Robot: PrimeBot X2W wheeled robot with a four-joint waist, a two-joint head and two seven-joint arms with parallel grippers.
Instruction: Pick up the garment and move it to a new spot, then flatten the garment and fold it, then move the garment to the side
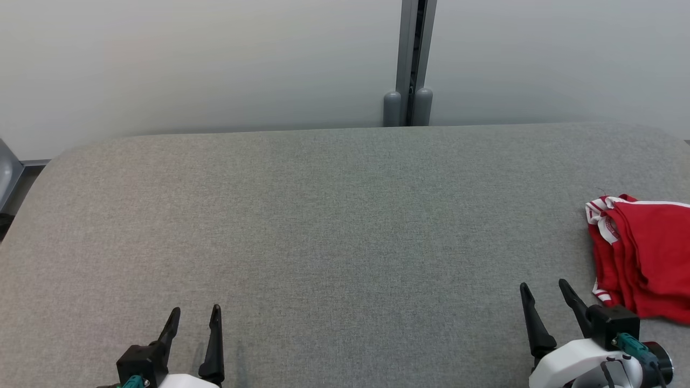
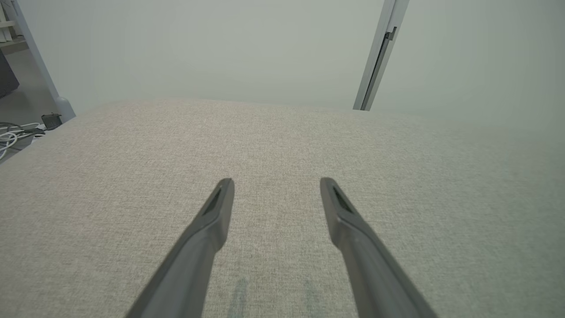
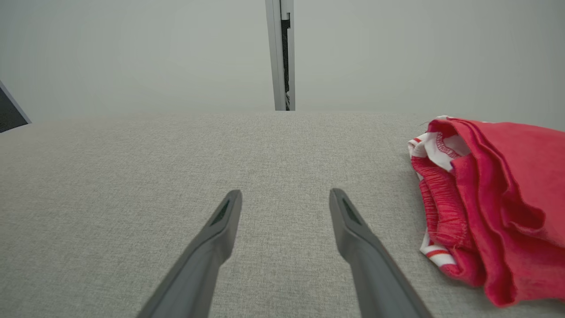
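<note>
A wide table [image 1: 323, 215] covered in grey woven fabric is seen from above, its far corners rounded. Behind it, a pale, plain wall [image 1: 188, 59] is divided by an upright grey metal post [image 1: 414, 59], which stands just beyond the far edge, right of the middle.

At the right edge of the table a red garment [image 1: 641, 258] is laid in a loose, bunched fold. White and red striped trim shows along its left side, and part of it is cut off by the right border of the head view. In the right wrist view, stitched hems and several layers of red cloth can be made out.

The right gripper [image 1: 542, 284] is held low over the near right of the table, just left of the garment and not touching it. Its two dark fingers are spread apart and hold nothing. The left gripper [image 1: 195, 308] is held over the near left of the table, well apart from the garment, with its fingers likewise parted and empty.

Off the table's left edge, white cables [image 2: 11, 137] are seen on the floor.
</note>
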